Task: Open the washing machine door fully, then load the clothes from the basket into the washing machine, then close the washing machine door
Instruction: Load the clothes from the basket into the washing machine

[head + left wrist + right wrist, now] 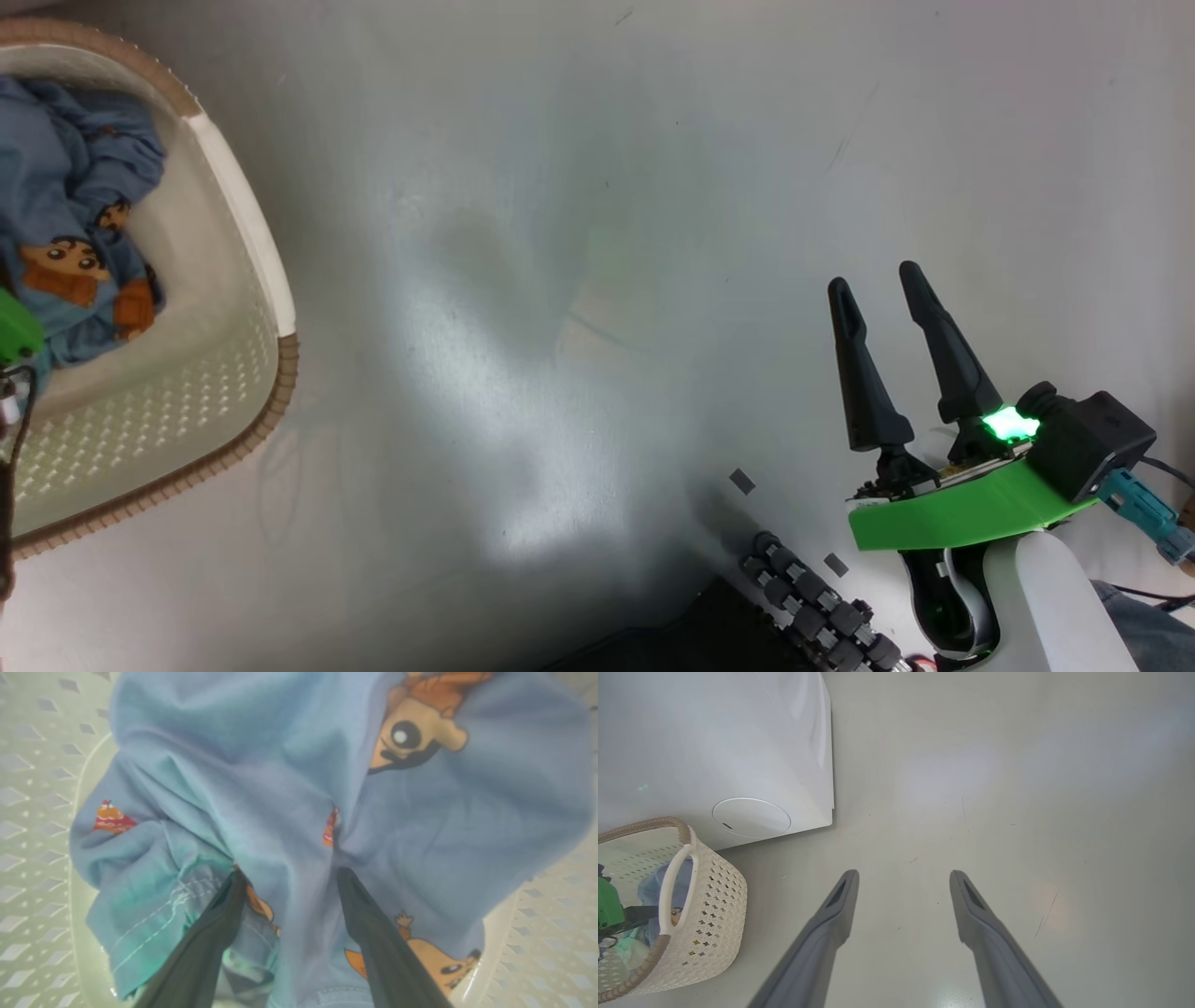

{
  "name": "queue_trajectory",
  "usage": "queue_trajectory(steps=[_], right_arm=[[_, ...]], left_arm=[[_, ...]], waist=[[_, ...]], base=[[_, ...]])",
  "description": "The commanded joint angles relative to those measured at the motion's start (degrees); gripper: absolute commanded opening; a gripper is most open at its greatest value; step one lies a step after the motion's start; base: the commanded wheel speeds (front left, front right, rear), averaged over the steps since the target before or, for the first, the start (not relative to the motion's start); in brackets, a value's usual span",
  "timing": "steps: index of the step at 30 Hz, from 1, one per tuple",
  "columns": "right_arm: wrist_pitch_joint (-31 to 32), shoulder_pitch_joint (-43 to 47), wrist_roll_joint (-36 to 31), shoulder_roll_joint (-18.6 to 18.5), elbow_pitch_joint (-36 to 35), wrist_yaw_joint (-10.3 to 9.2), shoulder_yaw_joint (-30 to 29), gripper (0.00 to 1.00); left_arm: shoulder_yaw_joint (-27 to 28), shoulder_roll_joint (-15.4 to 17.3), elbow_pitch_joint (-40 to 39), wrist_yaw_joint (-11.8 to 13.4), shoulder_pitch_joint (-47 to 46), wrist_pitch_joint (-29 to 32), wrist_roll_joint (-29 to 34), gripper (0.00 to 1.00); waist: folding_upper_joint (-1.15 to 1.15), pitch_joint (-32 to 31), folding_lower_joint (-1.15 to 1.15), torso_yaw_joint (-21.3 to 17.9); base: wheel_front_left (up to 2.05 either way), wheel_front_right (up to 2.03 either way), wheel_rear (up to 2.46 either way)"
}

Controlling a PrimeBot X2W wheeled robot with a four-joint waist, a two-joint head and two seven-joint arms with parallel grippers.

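The cream perforated basket (271, 392) stands on the floor at the head view's left, holding the light blue cartoon-print clothes (65, 215). In the left wrist view my left gripper (287, 872) is down in the basket (28, 812), open, its fingers pressed into the clothes (289, 779) with a fold of fabric between them. My right gripper (878, 280) hovers open over bare floor at the lower right, with nothing between its fingers (850, 891). The white washing machine (714, 742) stands behind the basket (714, 905) in the right wrist view. Its door is out of view.
Grey floor (597, 280) spreads between the basket and my right arm. My base with its dark rollers (822, 607) lies along the bottom edge. A round white cap (752, 817) sits low on the machine's front, close to the basket's handle (675, 882).
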Motion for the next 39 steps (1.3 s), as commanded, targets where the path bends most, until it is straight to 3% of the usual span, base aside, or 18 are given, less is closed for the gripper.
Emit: queue_trajectory(steps=[1,11,13,15,17,18,25,33,39], right_arm=[[-0.27,2.42,0.12,-0.49,-1.22,0.52,0.80,1.00],[-0.27,4.05,-0.72,-0.49,-2.31,0.52,-0.66,1.00],[-0.27,4.04,-0.90,-0.49,-2.37,0.52,-0.74,1.00],[-0.27,4.00,-1.05,-0.49,-2.45,0.52,-0.79,1.00],[-0.27,3.93,-1.20,-0.49,-2.51,0.52,-0.91,1.00],[-0.27,3.86,-1.26,-0.49,-2.52,0.52,-0.98,1.00],[-0.27,2.94,-0.96,-0.49,-2.25,0.52,-0.97,1.00],[-0.27,-0.69,0.93,-0.49,-0.94,0.52,0.58,1.00],[-0.27,-1.45,1.10,-0.49,0.28,0.52,-0.76,1.00]], left_arm=[[0.22,1.56,-0.01,0.08,0.84,-0.56,0.43,1.00],[-1.79,-0.52,1.24,-0.16,-2.05,-1.84,1.00,1.00],[-2.29,-0.93,1.51,-0.22,-2.32,-1.90,1.21,0.51],[-2.71,-1.23,1.76,-0.34,-2.47,-1.99,1.35,0.33],[-3.03,-1.39,1.97,-0.48,-2.58,-2.18,1.40,0.03],[-3.15,-1.48,2.06,-0.49,-2.60,-2.33,1.40,0.00],[-3.77,-1.40,2.42,-1.37,-2.64,-3.67,1.29,0.00],[-3.01,-1.08,2.54,-2.36,0.29,-9.59,-0.11,0.00],[-2.88,-2.76,1.58,-3.60,5.11,-13.13,-0.74,0.00]], waist=[[0.00,0.21,0.00,0.14],[0.00,1.53,0.00,1.04],[0.00,1.62,0.00,1.20],[0.00,1.65,0.00,1.30],[0.00,1.68,0.00,1.38],[0.00,1.71,0.00,1.41],[0.00,1.85,0.00,1.60],[0.00,0.18,0.00,1.02],[0.00,-5.52,0.00,3.13]], base=[[0.00,0.00,0.00],[0.00,0.00,0.00],[0.00,0.00,0.00],[0.00,0.00,0.00],[0.00,0.00,0.00],[0.00,0.00,0.00],[0.00,0.00,0.00],[0.00,0.00,0.00],[0.00,0.00,0.00]])
